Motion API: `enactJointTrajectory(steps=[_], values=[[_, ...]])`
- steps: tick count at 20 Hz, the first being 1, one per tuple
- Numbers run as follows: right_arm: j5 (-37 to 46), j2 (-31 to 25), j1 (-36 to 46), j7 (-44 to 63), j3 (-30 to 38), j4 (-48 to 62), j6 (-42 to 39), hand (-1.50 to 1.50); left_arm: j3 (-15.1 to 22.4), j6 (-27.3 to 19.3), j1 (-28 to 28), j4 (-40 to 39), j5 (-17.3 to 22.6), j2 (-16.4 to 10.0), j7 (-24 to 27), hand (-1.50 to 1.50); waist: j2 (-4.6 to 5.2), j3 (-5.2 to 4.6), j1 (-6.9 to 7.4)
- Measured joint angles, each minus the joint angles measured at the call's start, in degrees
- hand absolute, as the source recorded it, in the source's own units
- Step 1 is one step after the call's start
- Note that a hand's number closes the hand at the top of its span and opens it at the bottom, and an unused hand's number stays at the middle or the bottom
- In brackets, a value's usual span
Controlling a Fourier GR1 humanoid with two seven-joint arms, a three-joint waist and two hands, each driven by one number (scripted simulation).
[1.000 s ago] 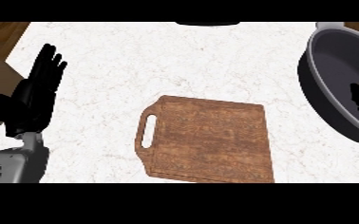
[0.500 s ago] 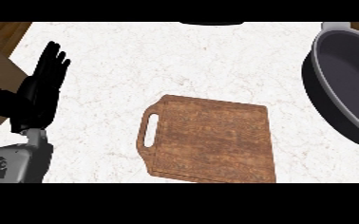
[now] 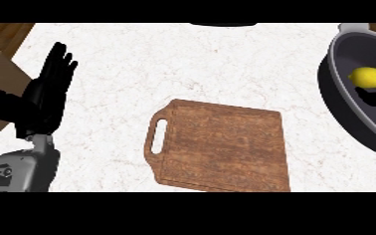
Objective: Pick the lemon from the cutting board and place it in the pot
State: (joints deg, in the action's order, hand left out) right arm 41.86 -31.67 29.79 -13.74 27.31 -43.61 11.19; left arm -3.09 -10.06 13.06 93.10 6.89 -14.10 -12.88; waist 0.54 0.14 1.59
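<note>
The yellow lemon (image 3: 363, 76) lies inside the dark grey pot (image 3: 339, 64) at the right edge of the head view. A brown wooden cutting board (image 3: 224, 147) with a slot handle on its left lies bare at centre bottom of the white counter. My left hand (image 3: 47, 92) rests at the left edge, fingers straight and pointing up, holding nothing. My right hand shows only its black fingertips in the pot, by the lemon.
A dark object (image 3: 224, 24) peeks in at the counter's far edge, top centre. Brown wood (image 3: 13, 32) shows past the counter's left corner. White marbled counter (image 3: 198, 64) stretches between the hand, board and pot.
The view has barely shifted, the pot still shows at the right, and the lemon now shows inside it. The left hand has barely moved.
</note>
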Motion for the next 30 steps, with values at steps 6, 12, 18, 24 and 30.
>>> enactJointTrajectory(steps=[6,12,18,24,30], values=[[-5.7,-1.0,5.9,-7.4,2.9,11.3,-6.9,-1.50,-0.4,0.7,0.2,-0.4,0.2,-0.2,0.0,0.00,0.12,0.04,0.23],[-15.6,-1.9,9.4,-13.9,10.4,15.7,-12.9,-1.50,-0.3,0.6,-0.5,0.5,-0.3,0.1,-0.1,0.00,-0.01,0.06,-0.13],[-22.3,-8.6,9.0,-17.8,16.2,21.8,-20.4,-1.50,-0.5,0.4,-0.2,0.5,-0.6,0.4,-0.7,0.00,0.03,0.04,-0.41],[-25.8,-16.0,5.9,-20.6,19.0,27.0,-27.9,-1.50,-0.4,0.1,-0.8,3.1,-0.9,0.4,-2.6,0.00,0.00,0.07,-0.32],[-27.3,-22.0,2.1,-23.6,20.0,30.2,-35.1,-1.50,-1.1,0.6,-0.9,1.5,-1.0,0.8,-0.8,0.00,0.12,0.12,-0.39]])
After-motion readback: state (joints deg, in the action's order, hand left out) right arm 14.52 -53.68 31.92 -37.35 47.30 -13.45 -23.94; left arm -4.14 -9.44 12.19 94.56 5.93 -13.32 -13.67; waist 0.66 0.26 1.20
